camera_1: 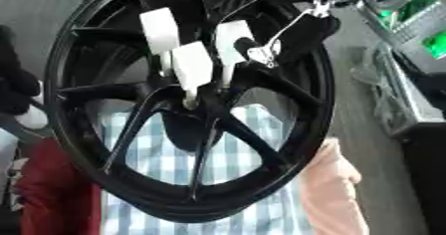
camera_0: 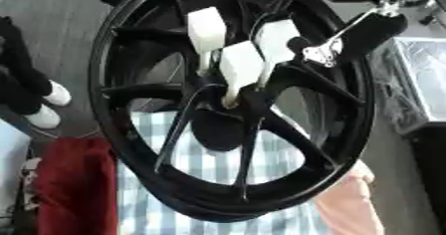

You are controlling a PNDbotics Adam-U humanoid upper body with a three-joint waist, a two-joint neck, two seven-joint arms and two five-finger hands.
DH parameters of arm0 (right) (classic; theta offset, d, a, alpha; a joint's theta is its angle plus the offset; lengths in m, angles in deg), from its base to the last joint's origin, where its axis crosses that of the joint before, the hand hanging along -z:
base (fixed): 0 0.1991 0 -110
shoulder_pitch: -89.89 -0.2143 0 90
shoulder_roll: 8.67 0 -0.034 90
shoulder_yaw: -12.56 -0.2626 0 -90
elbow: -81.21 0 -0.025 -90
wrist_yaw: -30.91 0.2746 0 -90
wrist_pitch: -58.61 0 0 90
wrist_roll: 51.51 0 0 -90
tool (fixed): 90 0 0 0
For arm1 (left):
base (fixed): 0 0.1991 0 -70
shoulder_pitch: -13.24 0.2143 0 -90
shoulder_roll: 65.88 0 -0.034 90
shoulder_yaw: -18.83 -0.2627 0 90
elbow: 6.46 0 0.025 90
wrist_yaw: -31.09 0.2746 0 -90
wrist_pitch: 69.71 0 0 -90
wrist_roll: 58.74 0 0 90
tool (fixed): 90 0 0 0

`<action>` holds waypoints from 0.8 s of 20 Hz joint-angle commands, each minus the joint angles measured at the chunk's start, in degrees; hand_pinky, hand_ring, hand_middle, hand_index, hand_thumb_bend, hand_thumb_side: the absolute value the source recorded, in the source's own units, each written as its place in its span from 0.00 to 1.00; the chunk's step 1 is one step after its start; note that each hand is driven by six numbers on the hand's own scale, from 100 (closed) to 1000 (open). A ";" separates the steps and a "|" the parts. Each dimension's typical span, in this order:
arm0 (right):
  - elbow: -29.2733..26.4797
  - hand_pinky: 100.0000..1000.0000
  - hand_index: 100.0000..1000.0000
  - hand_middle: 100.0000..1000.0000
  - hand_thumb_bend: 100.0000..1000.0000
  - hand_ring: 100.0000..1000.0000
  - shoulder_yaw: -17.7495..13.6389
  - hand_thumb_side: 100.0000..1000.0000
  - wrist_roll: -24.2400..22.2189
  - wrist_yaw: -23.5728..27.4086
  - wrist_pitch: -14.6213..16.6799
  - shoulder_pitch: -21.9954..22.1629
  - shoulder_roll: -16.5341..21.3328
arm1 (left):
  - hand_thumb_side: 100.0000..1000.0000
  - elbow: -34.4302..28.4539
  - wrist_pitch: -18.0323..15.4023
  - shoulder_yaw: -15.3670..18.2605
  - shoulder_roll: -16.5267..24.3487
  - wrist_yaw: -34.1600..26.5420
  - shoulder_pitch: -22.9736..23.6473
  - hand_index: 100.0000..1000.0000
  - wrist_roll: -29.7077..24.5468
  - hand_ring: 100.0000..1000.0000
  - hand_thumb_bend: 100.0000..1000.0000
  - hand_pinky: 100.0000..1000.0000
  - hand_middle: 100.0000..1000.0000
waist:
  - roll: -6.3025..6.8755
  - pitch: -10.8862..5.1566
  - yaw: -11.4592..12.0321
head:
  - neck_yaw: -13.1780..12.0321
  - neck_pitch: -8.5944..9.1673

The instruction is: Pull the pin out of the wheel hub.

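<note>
At the wheel hub (camera_0: 228,110), the right hand (camera_0: 261,50) is reaching in from the upper right, its black fingertips (camera_0: 241,63) at one of the white blocks at the centre (the pin itself is hidden, and whether they are pinching it I cannot tell). The black wheel (camera_0: 348,144) is standing tilted, filling the view.

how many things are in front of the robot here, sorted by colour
Black: 1, the wheel
White: 3, blocks on stems standing at the wheel's middle
Blue-and-white check: 1, the cloth
Dark red: 1, another cloth
Pink: 1, a third cloth
Total: 7
</note>
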State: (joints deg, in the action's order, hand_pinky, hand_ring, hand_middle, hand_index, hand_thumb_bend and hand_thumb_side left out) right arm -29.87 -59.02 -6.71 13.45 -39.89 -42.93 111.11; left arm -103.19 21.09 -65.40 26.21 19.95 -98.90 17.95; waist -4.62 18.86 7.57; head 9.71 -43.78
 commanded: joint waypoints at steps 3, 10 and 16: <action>0.45 0.92 0.93 0.81 0.00 0.86 -0.43 0.22 0.09 -0.51 -0.02 -0.51 0.85 | 0.72 -1.02 0.04 0.04 0.71 0.25 -0.72 0.72 -0.04 0.69 0.00 0.78 0.66 | 0.34 -0.78 0.19 | 0.19 -0.34; 1.00 0.91 0.93 0.77 0.00 0.85 -0.29 0.22 -0.34 -0.63 0.16 -0.12 0.85 | 0.73 -1.01 0.21 -0.01 0.69 0.38 -0.80 0.72 -0.02 0.69 0.00 0.78 0.66 | 0.32 -0.64 0.31 | 0.19 -0.34; 1.46 0.90 0.90 0.73 0.00 0.82 -0.48 0.23 -0.35 -1.40 0.44 0.27 0.94 | 0.74 -0.21 0.54 0.37 0.61 0.52 -0.78 0.72 0.37 0.69 0.01 0.78 0.66 | 0.36 -0.55 0.35 | 0.16 -0.34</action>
State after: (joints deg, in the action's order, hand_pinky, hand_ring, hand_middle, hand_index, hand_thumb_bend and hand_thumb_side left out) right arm -28.44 -58.70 -7.09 12.45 -39.64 -42.20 110.97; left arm -102.91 21.51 -65.37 26.21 20.24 -98.98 18.14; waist -4.60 19.24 7.88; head 9.73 -43.78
